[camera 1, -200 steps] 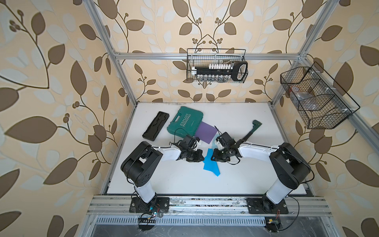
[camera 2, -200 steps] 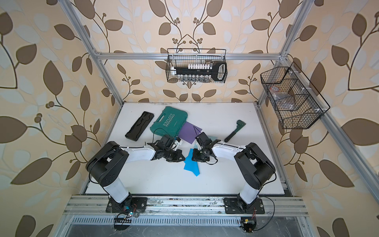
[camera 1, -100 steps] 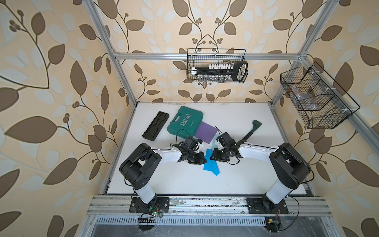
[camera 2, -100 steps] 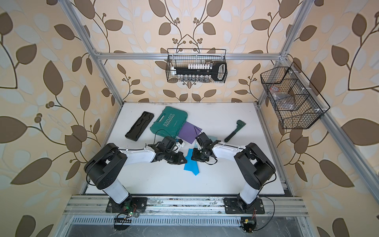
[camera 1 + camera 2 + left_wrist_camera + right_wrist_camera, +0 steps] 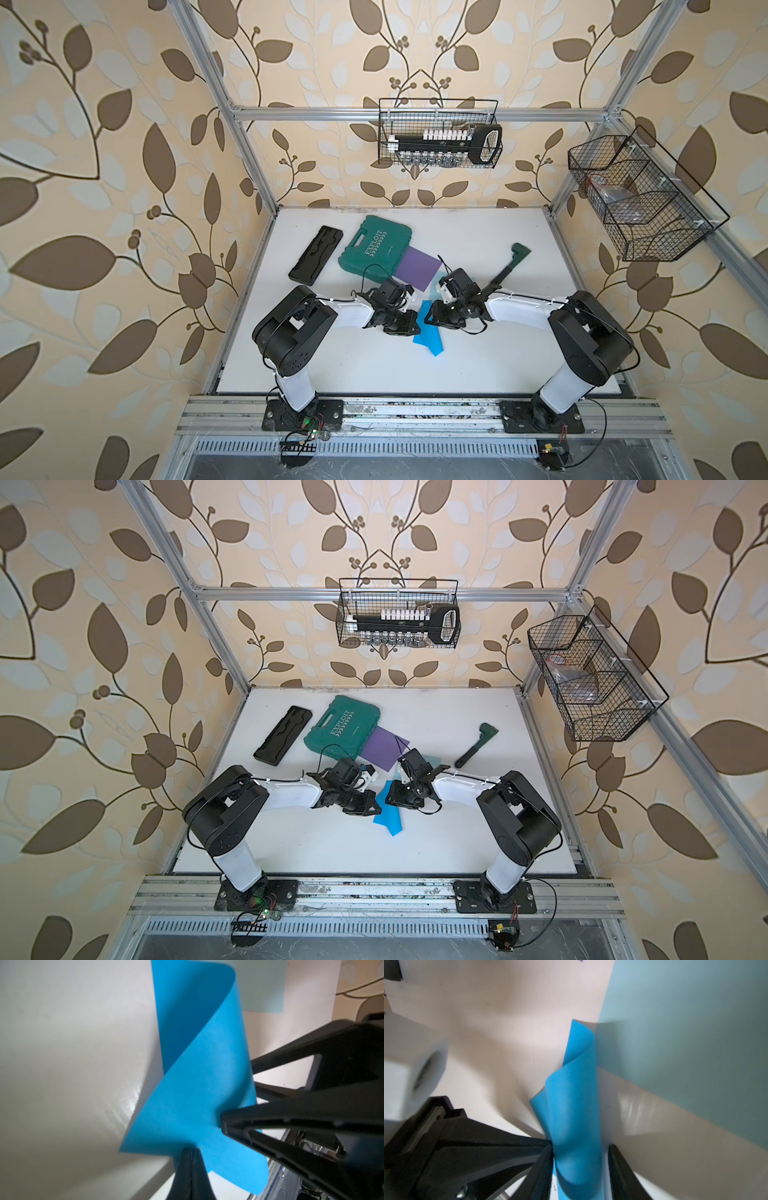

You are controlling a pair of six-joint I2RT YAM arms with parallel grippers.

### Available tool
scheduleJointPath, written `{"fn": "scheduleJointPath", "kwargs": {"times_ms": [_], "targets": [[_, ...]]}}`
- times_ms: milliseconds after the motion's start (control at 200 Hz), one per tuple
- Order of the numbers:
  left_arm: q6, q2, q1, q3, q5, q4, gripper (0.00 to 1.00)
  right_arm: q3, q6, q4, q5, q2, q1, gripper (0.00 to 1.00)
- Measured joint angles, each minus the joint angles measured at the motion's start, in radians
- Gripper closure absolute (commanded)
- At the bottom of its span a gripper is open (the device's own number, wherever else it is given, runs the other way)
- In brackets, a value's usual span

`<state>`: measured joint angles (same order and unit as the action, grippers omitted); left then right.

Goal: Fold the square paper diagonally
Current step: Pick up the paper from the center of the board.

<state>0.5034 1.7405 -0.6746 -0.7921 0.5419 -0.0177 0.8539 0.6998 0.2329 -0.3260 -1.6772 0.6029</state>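
Jaws of left gripper (image 5: 189,1153): we see them pressed together, pinching an edge of the blue paper (image 5: 197,1076).
Jaws of right gripper (image 5: 580,1151): we see them parted, one on either side of the paper. The sheet lies against one side, with a gap at the other.
Paper shape: lifted and curled over on itself in a loose bend. We see no sharp crease. Part of it lies on the table (image 5: 478,365).
Paper place: near the green case (image 5: 374,247) but apart from it, on the side toward the arm bases.
Purple sheet (image 5: 417,268): flat, touching the case's corner on the paper's side.
Pale teal sheet (image 5: 434,287): beyond the purple sheet from the case, partly under the right gripper.
Black tray (image 5: 316,259): just beside the case, on its side away from the purple sheet.
Green-headed tool (image 5: 509,266): well apart from the case, past the purple sheet.
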Motion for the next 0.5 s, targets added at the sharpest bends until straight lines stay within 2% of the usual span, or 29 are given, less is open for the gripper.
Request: {"fn": "scheduleJointPath", "kwargs": {"times_ms": [275,380,500], "targets": [[-0.003,0.0,0.0,-0.004,-0.017,0.002,1.0,-0.023,-0.05,-0.029,-0.079,0.008,-0.009,0.43],[-0.003,0.0,0.0,-0.009,-0.027,0.007,1.0,-0.026,-0.054,-0.042,-0.106,0.008,-0.009,0.42],[-0.003,0.0,0.0,-0.011,-0.035,0.009,1.0,-0.027,-0.052,-0.046,-0.12,0.007,-0.009,0.55]]}}
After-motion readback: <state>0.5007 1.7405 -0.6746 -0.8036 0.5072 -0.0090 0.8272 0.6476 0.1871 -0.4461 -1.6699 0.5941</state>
